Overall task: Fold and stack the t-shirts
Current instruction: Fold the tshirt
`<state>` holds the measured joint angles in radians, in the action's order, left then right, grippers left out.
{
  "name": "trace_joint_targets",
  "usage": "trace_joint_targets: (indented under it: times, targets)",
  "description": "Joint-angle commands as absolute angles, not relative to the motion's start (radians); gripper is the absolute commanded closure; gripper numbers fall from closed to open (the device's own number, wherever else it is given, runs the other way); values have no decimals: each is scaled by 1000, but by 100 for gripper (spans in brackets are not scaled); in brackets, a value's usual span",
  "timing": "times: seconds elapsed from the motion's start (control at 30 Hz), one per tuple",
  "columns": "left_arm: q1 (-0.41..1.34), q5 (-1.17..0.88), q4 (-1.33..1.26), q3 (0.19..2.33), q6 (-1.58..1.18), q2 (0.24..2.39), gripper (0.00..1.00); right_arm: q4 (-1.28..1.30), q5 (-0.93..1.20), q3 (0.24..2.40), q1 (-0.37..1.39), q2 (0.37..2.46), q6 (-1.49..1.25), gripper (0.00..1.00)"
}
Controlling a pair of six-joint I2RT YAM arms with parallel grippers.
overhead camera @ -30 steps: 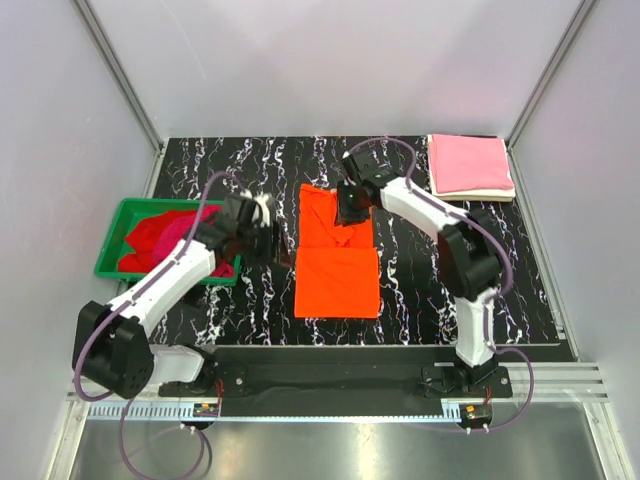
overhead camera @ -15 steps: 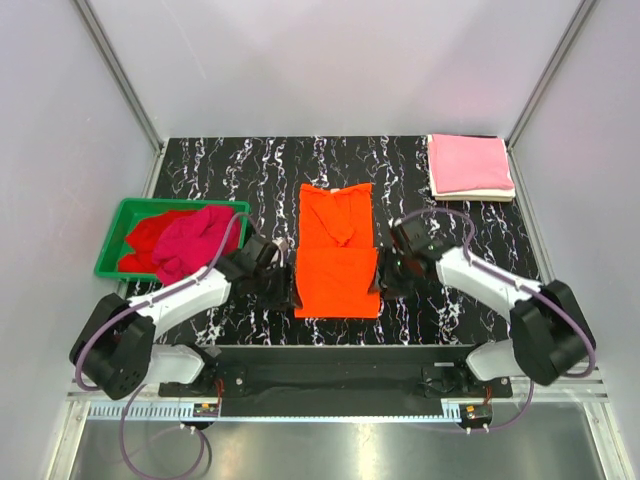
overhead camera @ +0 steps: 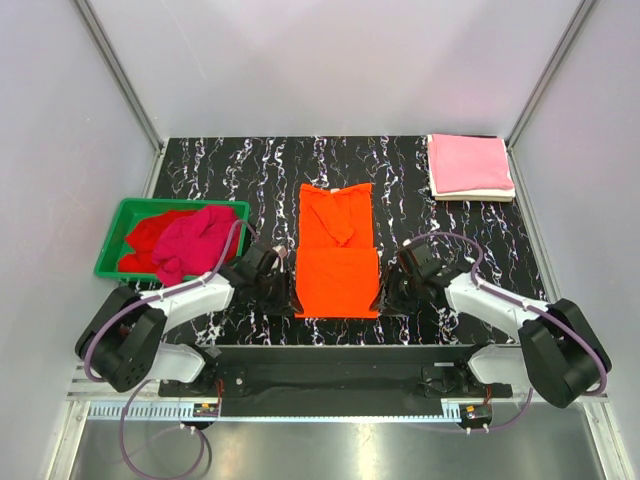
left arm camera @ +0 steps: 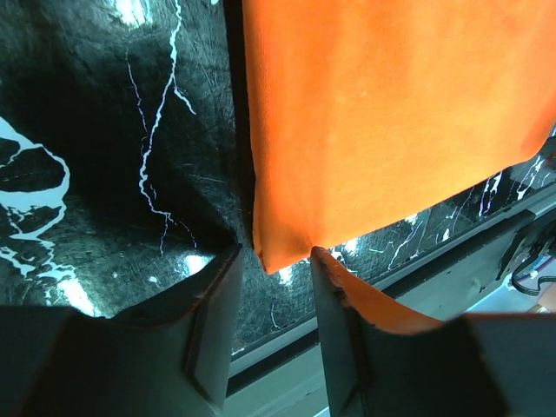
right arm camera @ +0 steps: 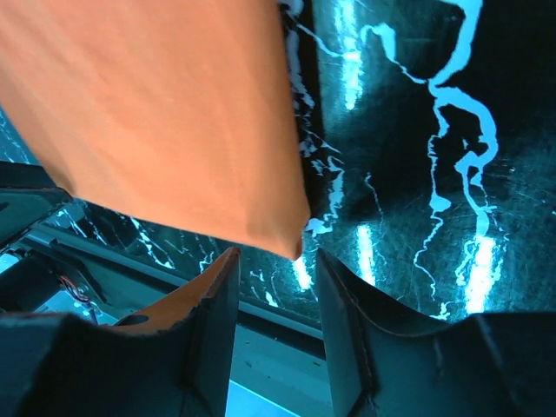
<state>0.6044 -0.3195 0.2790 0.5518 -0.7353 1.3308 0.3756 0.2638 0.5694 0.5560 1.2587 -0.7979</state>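
Observation:
A bright orange t-shirt (overhead camera: 337, 250) lies partly folded in the middle of the black marbled table, its near half doubled over. My left gripper (overhead camera: 283, 290) is low at the shirt's near left corner (left arm camera: 276, 248), open, and the corner's tip reaches in between its fingers (left arm camera: 217, 295). My right gripper (overhead camera: 390, 290) mirrors it at the near right corner (right arm camera: 291, 239), open, with the cloth tip just inside the gap. A pink t-shirt (overhead camera: 470, 165) sits folded on a cream-white one (overhead camera: 478, 195) at the back right. Crimson-magenta (overhead camera: 195, 240) and red (overhead camera: 145, 235) t-shirts lie bunched in the bin.
The green plastic bin (overhead camera: 108, 262) stands at the left edge of the table. The table's near edge and the metal rail (left arm camera: 452, 278) run just on the near side of both grippers. Grey walls enclose the table on three sides.
Both arms have swung toward the table's near edge and come down at the orange shirt's near corners. The right arm came from the shirt's far half, and the left gripper's jaws have narrowed slightly while the right's have widened.

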Motion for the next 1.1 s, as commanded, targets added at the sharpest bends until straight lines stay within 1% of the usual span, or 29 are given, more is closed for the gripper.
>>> trace_joint_targets:
  times: [0.0,0.07,0.4,0.5,0.67,0.73,0.9,0.93,0.97,1.0,1.03,1.07]
  targets:
    - [607,-344,232,528,-744,1333,58,316,259,522,566,1243,-825,54]
    - [607,-348,235,515,-750,1330,61,284,268,502,569,1229,-837,56]
    - [615,-334,238,479,-769,1295,61,210,265,442,583,1232,-877,61]
    - [620,-330,236,472,-776,1293,64,192,258,434,591,1243,-884,62]
    - [629,-319,253,474,-776,1285,67,186,239,419,592,1239,-882,69]
    - [632,-318,253,477,-776,1287,69,184,241,414,594,1239,-885,70]
    - [635,-311,253,482,-784,1302,84,183,233,403,595,1216,-900,71]
    - [635,-313,253,483,-785,1305,87,183,233,403,595,1213,-899,74]
    - [634,-314,256,486,-785,1307,89,184,232,403,595,1204,-897,79]
    - [635,-314,262,489,-782,1307,98,187,229,403,597,1201,-893,90]
    - [635,-311,273,503,-779,1305,100,198,226,405,597,1197,-890,93]
    - [634,-302,302,514,-767,1302,100,204,216,410,597,1187,-881,99]
